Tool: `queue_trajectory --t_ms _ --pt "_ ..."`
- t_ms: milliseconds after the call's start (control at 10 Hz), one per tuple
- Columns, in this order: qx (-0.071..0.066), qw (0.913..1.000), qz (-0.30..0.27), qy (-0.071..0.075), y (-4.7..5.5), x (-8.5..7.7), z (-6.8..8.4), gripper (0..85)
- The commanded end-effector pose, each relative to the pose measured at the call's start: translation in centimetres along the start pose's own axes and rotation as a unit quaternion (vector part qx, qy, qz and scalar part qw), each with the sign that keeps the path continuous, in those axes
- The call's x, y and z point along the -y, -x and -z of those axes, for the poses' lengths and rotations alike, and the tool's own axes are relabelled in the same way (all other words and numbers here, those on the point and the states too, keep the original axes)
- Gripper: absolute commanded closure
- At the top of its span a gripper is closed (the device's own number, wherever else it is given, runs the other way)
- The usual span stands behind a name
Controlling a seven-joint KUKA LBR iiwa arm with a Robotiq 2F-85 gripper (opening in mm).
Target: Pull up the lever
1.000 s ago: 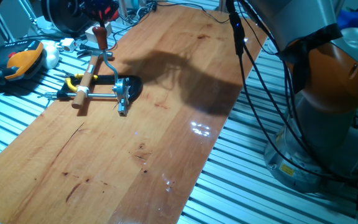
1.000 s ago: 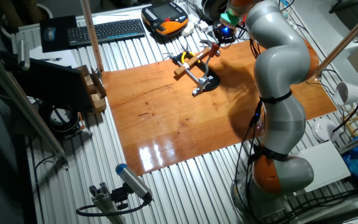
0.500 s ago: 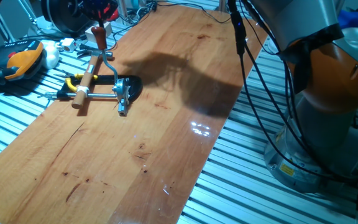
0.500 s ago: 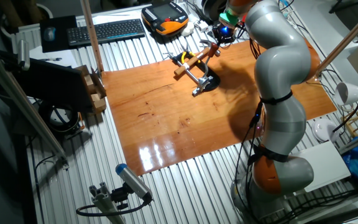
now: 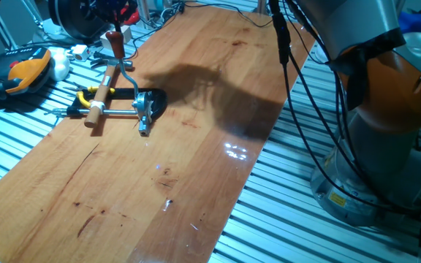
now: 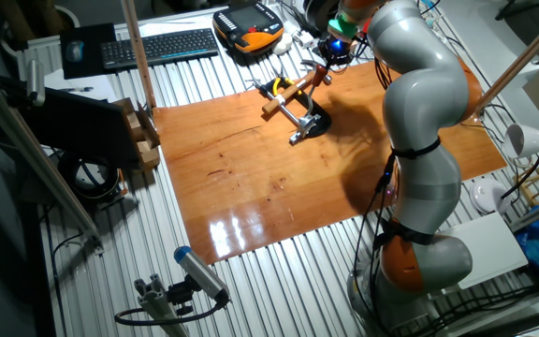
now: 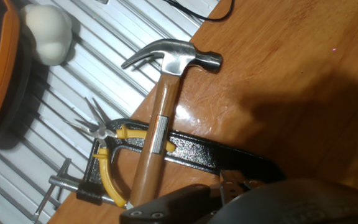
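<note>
Wooden surface (image 5: pixel 196 146), small black clamp (image 5: pixel 150 102) at upper left of the frame, reddish lever (image 5: pixel 115 42) rising above it, pincer (image 6: pixel 335 49) at its tip, grip state unclear, hammer (image 7: pixel 160 118) lying across clamp, yellow-handled pliers (image 7: pixel 107 165) beside.

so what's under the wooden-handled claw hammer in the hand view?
The wooden-handled claw hammer lies across the black metal clamp frame and yellow-handled pliers. Its steel head overhangs the brown wooden board. The gripper's dark body hides the handle's lower end.

Robotics lab/workshop: ribbed alu bench (image 6: pixel 251 271), teach pendant (image 6: pixel 249 24), keyboard (image 6: pixel 157 45), hammer (image 7: pixel 160 118), cables.
</note>
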State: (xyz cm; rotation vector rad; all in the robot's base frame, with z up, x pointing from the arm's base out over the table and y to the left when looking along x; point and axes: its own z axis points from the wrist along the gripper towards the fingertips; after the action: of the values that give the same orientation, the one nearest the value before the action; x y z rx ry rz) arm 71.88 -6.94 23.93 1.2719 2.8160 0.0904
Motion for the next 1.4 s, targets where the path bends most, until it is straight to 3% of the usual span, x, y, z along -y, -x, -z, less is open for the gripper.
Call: queue_trajectory --t_ms 0,400,1300 --pt "0.004 1.0000 0.005 -0.001 -0.2 0.0 0.1 85.0" --pt "0.015 0.9998 0.006 0.008 -0.6 0.1 0.3 85.0" --pt "-0.001 0.9990 -0.043 0.011 -2.0 0.1 0.5 85.0"
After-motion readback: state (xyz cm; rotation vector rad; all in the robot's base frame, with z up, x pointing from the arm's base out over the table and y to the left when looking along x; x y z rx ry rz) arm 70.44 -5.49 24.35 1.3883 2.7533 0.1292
